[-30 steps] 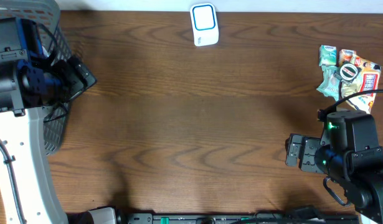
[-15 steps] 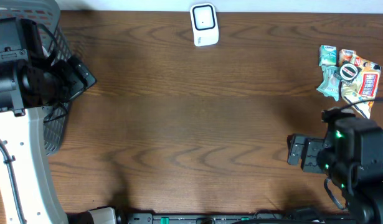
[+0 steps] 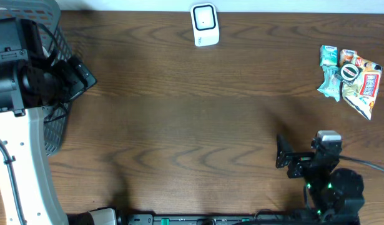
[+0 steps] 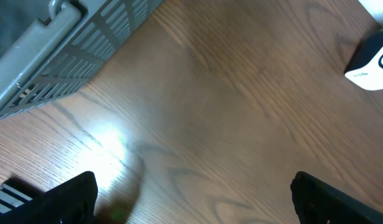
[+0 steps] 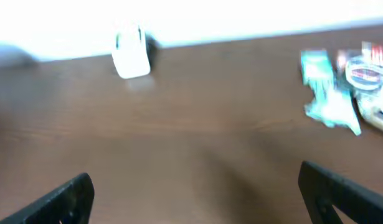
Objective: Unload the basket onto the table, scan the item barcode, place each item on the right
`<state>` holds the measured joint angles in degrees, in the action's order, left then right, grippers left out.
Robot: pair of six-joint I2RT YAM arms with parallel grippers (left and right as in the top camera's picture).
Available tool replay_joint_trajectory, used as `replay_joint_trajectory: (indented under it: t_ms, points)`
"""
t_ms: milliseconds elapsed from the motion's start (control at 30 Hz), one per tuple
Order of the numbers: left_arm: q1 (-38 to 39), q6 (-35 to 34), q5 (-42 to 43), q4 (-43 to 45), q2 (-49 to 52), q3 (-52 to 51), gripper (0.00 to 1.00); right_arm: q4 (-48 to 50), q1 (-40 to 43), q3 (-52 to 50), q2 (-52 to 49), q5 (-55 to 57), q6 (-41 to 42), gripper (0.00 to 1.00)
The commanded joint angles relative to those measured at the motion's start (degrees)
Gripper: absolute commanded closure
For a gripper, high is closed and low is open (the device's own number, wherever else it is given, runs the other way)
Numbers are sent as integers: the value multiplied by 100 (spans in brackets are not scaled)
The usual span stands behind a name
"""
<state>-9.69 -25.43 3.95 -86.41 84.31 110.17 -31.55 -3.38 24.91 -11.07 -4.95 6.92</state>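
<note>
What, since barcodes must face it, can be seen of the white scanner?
The scanner is a white box with rounded corners, plastic by its look, its face bearing a blue-edged rounded panel. It stands alone at the table's far edge, mid-width, touching only the wood.

i see a grey slatted basket (image 3: 57, 128) standing at the far left end of the dark wood-grain table (image 3: 192, 119), under bright glare.
</note>
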Motion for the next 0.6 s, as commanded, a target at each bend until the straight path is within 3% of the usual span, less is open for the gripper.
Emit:
replay_joint_trajectory:
  t_ms: [0, 567]
  points:
    - [-26, 52, -39, -9, -9, 31, 2, 356, 28, -483, 389, -166, -79, 1]
    - [-26, 52, -39, -9, -9, 31, 2, 2741, -306, -2428, 1080, -208, -407, 1]
